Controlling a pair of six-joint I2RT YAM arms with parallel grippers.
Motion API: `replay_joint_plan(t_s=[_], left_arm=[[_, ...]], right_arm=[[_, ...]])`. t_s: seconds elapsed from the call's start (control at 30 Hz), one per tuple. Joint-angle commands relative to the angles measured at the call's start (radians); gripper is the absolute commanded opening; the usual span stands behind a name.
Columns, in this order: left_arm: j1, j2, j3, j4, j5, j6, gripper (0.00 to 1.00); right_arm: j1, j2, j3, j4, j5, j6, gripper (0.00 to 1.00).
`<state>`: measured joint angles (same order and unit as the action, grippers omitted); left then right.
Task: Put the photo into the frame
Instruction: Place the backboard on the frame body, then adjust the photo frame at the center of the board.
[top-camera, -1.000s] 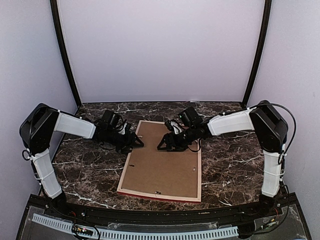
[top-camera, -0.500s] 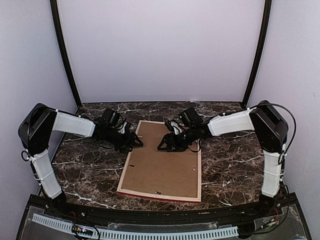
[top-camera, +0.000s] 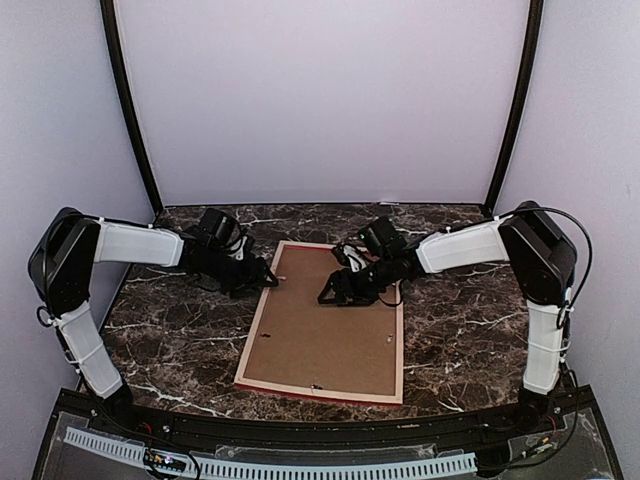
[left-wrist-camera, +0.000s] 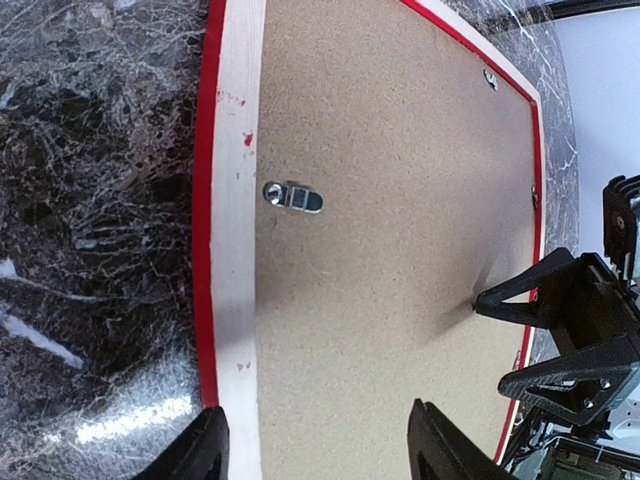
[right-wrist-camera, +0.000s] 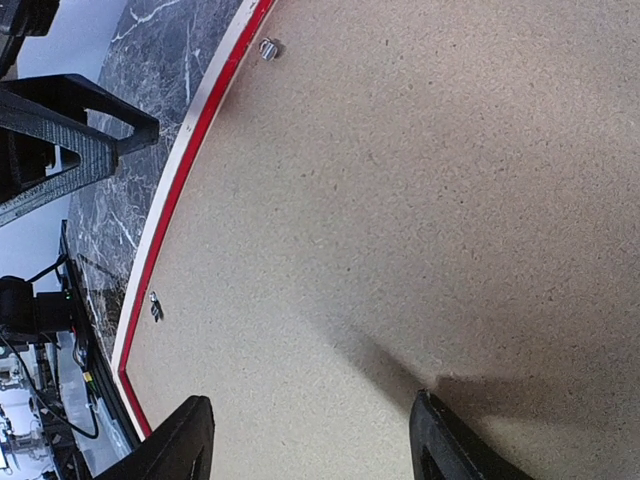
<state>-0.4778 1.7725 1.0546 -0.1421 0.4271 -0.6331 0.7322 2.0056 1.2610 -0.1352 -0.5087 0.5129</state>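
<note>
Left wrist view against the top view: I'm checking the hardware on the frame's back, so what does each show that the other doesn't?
Both views show the metal turn clip on the board near the frame's pale rail, but only the left wrist view shows the red paint specks on that rail. Only the top view shows the frame's whole outline, the left arm and the right arm. Both show the frame lying face down with the brown board in it, and the right claw open over the board.
</note>
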Motion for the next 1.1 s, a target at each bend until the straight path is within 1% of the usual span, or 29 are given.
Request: replay_joint_plan(t_s=[0.0,0.17,0.37,0.53,0.73,0.87,1.07], left_arm=[[0.002,-0.049,0.032,-0.066,-0.058,0.051,0.64],[0.002,-0.049,0.044,-0.1,-0.11,0.096,0.64],[0.002,-0.016,0.072,-0.132,-0.131,0.16,0.64],[0.002,0.028,0.096,-0.14,-0.124,0.195,0.64],[0.002,0.063,0.109,-0.14,-0.113,0.21,0.64],[0.002,0.079,0.106,-0.126,-0.092,0.21,0.63],[0.001,0.087,0.068,-0.075,-0.041,0.185,0.61]], right_arm=[[-0.001,0.004,-0.019,-0.085,0.035,-0.009,0.68],[-0.001,-0.032,0.0,-0.109,0.039,-0.025,0.7],[-0.02,-0.15,-0.002,-0.2,0.147,-0.054,0.74],[-0.084,-0.263,-0.079,-0.272,0.241,-0.066,0.74],[-0.172,-0.347,-0.181,-0.311,0.313,-0.076,0.74],[-0.204,-0.357,-0.23,-0.299,0.319,-0.078,0.73],[-0.215,-0.309,-0.273,-0.243,0.306,-0.071,0.7]])
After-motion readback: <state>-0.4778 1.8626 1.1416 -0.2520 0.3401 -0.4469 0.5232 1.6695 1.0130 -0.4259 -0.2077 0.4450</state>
